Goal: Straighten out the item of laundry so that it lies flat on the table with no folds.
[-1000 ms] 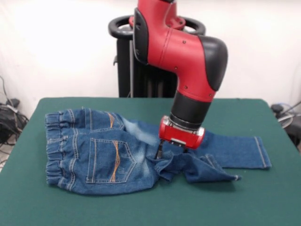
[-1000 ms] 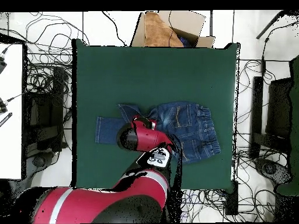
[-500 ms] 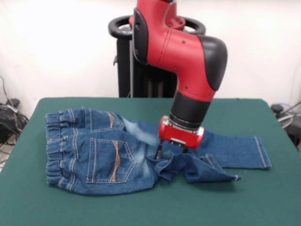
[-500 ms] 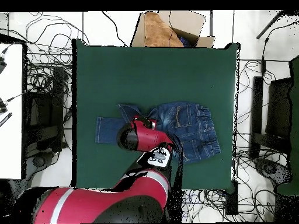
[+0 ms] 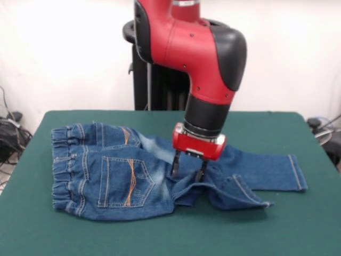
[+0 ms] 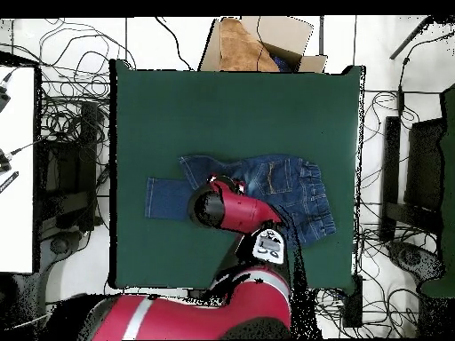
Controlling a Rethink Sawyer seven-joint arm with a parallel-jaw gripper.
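Jeans (image 5: 122, 178), one pair, crumpled under one gripper (image 5: 188, 170).

Blue denim jeans (image 5: 122, 178) mid green table (image 5: 160, 234), back pockets up, near leg folded over.

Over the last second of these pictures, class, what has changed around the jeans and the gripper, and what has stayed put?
The gripper has shifted slightly toward the waistband side; its two fingers, earlier pressed down into the folded leg, now show apart at the cloth. The folded near leg has shifted slightly. The waistband, the straight far leg and the green table stayed as they were.
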